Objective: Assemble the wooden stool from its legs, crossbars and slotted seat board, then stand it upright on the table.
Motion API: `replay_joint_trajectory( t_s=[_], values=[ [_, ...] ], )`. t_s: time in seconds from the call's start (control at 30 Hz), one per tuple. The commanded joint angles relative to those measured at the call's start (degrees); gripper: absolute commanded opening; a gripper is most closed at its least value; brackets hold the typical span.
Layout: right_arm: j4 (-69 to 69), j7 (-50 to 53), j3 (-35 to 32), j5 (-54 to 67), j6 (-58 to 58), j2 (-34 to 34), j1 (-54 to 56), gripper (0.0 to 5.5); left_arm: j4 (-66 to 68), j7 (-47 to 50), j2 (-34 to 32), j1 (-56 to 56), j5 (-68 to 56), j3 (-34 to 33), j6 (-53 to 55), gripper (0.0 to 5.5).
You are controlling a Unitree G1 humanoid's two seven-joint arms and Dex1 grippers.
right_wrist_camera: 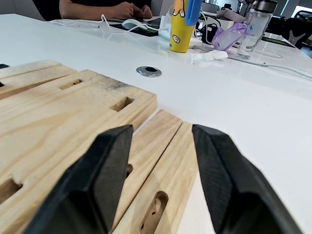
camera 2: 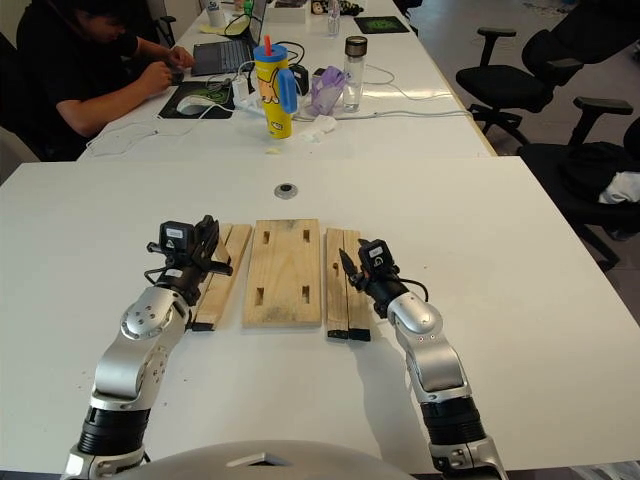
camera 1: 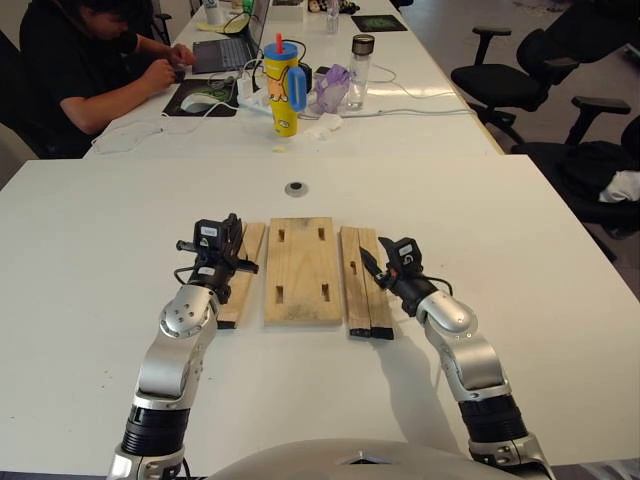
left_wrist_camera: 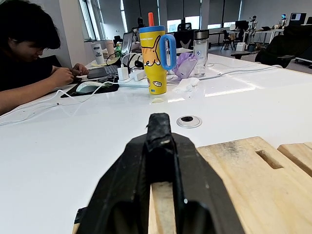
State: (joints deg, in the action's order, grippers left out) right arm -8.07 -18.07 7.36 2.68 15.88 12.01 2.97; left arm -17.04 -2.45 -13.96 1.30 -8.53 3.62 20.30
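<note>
Silver-and-black left arm (camera 1: 178,345) stretched forward, elbow bent, wrist held low. Its black two-finger left gripper (left_wrist_camera: 158,124) has fingers closed on a black-tipped piece of wood. Silver-and-black right arm (camera 1: 465,350) forward, angled inward. Its black two-finger right gripper (right_wrist_camera: 161,134) has fingers (right_wrist_camera: 105,161) partly open, pointing ahead.

On the table (camera 1: 520,230), the seat board (camera 1: 300,270) lies between left planks (camera 1: 254,240) and right planks (camera 1: 350,290).

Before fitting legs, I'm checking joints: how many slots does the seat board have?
4 in the seat board: far-left slot, far-right, near-left, near-right. None look hidden.
</note>
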Motion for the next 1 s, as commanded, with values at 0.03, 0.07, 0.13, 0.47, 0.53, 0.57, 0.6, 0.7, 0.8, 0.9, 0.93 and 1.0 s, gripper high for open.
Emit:
replay_joint_trajectory(
  t_s=[0.03,0.07,0.13,0.47,0.53,0.57,0.6,0.7,0.8,0.9,0.93,1.0],
  values=[
    [1.0,0.4,0.1,-0.7,0.3,-0.1,2.0,2.25,7.5,-1.2,1.3,-4.0,-0.3,-0.7,3.4,0.43],
    [1.3,0.4,0.1,-0.7,0.2,-0.1,2.2,2.25,6.9,-1.2,1.9,-4.0,-0.8,-1.5,2.0,0.43],
    [1.7,0.3,0.0,-0.6,-0.1,-0.1,2.4,2.25,5.6,-1.3,3.0,-3.7,-1.5,-3.0,-1.1,0.79],
    [3.1,0.0,-1.5,2.3,-0.1,-2.0,2.6,2.25,-2.7,-3.0,3.9,5.2,-4.2,-7.6,-6.0,1.87],
    [3.7,0.0,-1.4,2.3,-0.3,-2.0,3.0,2.25,-4.4,-2.3,3.7,8.7,-4.2,-8.7,-5.0,1.87],
    [4.0,0.0,-1.3,2.3,-0.5,-2.0,3.3,2.25,-4.5,-1.9,3.5,11.3,-4.3,-9.2,-4.0,1.87],
    [4.2,0.0,-1.3,2.2,-0.6,-2.1,3.5,2.25,-3.9,-1.5,3.2,14.3,-4.2,-9.7,-2.8,1.87],
    [4.7,0.1,-1.1,1.9,-0.9,-2.2,4.0,2.25,0.5,-1.2,2.9,23.2,-6.0,-11.5,1.2,1.87],
    [5.2,0.0,-0.5,1.3,-1.2,-2.2,4.4,2.25,4.6,-1.9,2.9,28.9,-7.8,-11.9,5.5,1.87],
    [5.7,0.0,-0.2,1.0,-1.5,-2.1,4.8,2.25,5.6,-2.0,3.3,31.5,-8.2,-11.2,7.9,1.87],
    [5.8,0.1,-0.1,0.9,-1.6,-2.1,4.9,2.25,5.6,-1.8,3.5,31.7,-8.4,-11.2,8.2,1.87],
    [6.2,-0.1,0.2,0.7,-1.9,-2.1,5.4,2.25,5.0,-1.9,2.8,31.2,-7.4,-10.8,8.3,1.87]
  ],
)
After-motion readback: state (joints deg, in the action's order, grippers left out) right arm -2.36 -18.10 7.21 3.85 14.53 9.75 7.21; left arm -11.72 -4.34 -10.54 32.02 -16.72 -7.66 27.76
